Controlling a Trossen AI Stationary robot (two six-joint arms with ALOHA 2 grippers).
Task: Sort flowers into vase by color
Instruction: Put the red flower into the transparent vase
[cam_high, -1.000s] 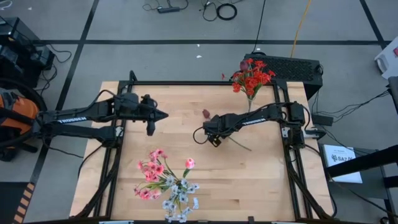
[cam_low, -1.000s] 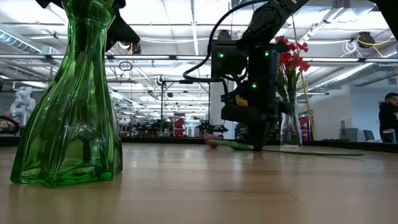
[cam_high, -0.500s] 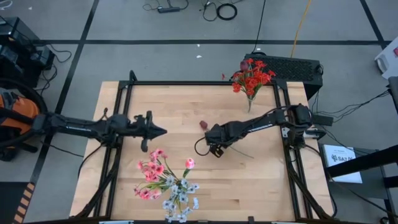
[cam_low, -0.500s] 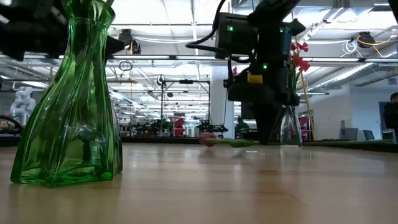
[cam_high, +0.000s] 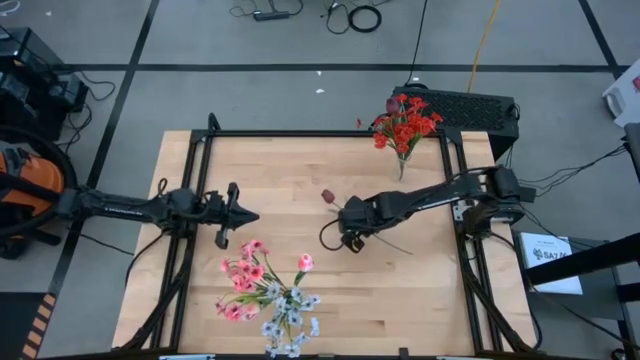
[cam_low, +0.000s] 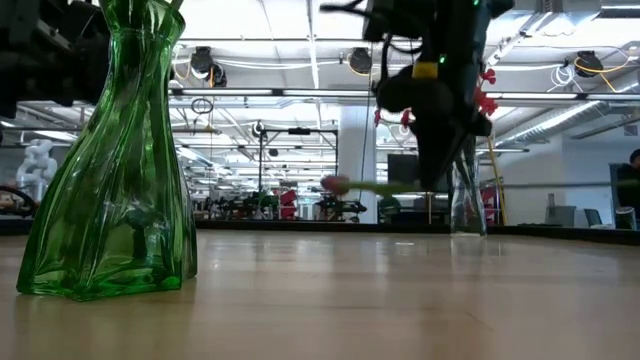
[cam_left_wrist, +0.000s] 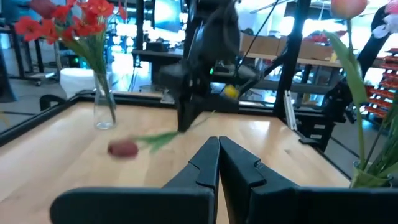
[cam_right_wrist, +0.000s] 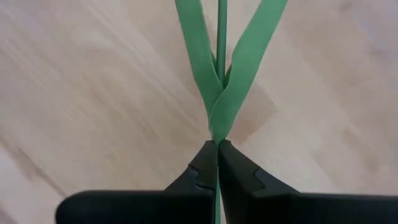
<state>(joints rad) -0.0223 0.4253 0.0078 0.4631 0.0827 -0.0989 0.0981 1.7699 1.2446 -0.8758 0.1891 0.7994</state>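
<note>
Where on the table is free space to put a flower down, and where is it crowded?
Bare wood lies along the far edge between the left frame rail and the red flowers' vase, and in the near right corner below the right gripper. It is crowded at the near edge around the pink and white flowers, and mid-table where the right gripper holds the maroon tulip.

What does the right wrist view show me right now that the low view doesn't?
Only the right wrist view shows the right gripper shut on the tulip's stem, just below its two leaves. Only the low view shows the tulip's maroon bud lifted clear of the table, the green vase in the foreground and the clear vase of red flowers behind. Both show the held tulip above the wood.
</note>
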